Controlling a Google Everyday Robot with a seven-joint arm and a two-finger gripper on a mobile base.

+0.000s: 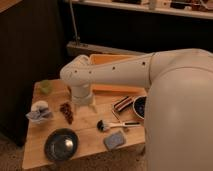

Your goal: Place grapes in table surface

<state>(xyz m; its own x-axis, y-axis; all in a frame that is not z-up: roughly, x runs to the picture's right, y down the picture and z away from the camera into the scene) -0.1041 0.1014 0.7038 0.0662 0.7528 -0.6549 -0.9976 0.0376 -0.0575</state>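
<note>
The grapes (66,112) are a small elongated dark reddish-purple bunch lying on the light-brown wooden table surface (85,132), left of centre. My gripper (83,101) hangs from the white arm over the middle of the table, just right of the grapes and slightly behind them. Its tip sits well above the wood and the bunch. The gripper's fingers show below the arm's wrist in this view.
A dark bowl (61,144) sits at the front left. A black-bristled brush (114,124) and a grey-blue sponge (114,140) lie front right. A crumpled bluish-white object (39,113) and a green object (45,86) are at left. An orange-yellow tray (116,90) is behind the arm.
</note>
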